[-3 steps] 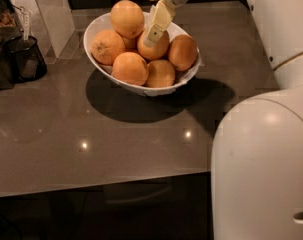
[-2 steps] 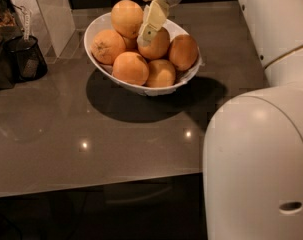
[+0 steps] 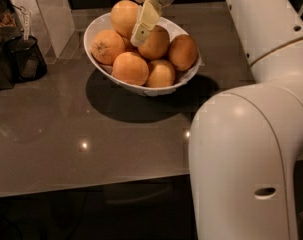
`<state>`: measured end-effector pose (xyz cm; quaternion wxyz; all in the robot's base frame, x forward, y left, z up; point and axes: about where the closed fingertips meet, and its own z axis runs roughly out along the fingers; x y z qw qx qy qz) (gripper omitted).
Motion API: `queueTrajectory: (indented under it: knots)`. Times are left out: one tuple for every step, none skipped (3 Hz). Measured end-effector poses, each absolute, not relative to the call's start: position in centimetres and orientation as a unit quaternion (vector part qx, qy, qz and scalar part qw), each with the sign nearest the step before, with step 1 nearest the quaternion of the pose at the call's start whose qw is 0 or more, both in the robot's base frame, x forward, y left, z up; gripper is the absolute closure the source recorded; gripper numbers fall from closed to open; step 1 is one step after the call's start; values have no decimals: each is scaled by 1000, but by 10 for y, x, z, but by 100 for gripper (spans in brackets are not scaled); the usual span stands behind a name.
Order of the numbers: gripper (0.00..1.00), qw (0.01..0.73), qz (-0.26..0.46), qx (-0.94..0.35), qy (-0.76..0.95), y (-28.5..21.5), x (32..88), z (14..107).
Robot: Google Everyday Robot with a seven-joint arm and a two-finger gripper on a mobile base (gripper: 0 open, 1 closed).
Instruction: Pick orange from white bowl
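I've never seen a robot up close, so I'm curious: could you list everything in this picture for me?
Oranges: six visible, yellow-orange, piled in the bowl.
White bowl: one, glossy white, on the table's far side.
Black mesh basket: one, black, at the table's left edge.
Pale panel: one, whitish, upright behind the basket.
Table: one, glossy grey-brown.
Arm: one, white, large in the right foreground.
Gripper: one, cream, over the bowl, down among the top oranges.

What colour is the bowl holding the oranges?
It's a white bowl, seen in the camera view; the gripper is at its oranges.
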<state>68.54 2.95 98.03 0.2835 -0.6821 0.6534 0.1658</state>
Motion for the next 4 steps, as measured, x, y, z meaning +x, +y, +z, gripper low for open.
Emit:
queueTrajectory:
  knots:
    - [0,269,176,-678,661,33,691,965]
    - [0,264,180,-676,664,38,696,958]
    - [19,264,180,-676,664,38,696,958]
    - [43,264,180,-676,664,38,696,958]
